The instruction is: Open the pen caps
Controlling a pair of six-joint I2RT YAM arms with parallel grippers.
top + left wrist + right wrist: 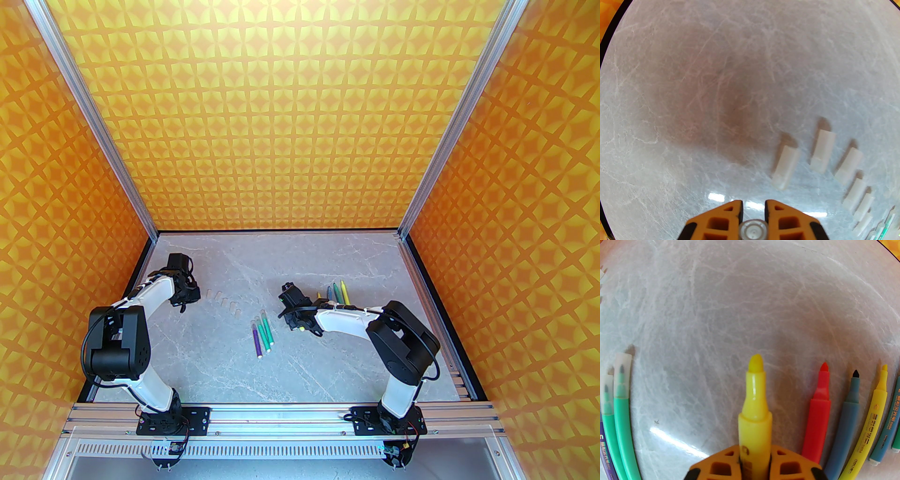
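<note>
Your left gripper (753,206) pinches one clear cap (753,230) near the loose pen caps (821,152) on the counter (693,93), your right gripper (754,448) clamps the bare yellow marker (754,399), and since the caps are probably light and slick, squeeze them mid-wall, gently.

6 whitish translucent pen caps (822,151) flat in row; 1 end-on in left claw (753,206)

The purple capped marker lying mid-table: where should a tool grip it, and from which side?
Probably the purple marker, on its barrel at mid-length, from straight above, closing across its width. It lies flat, green markers crowd its right side, and this leaves the clear cap at its far end free.
</note>
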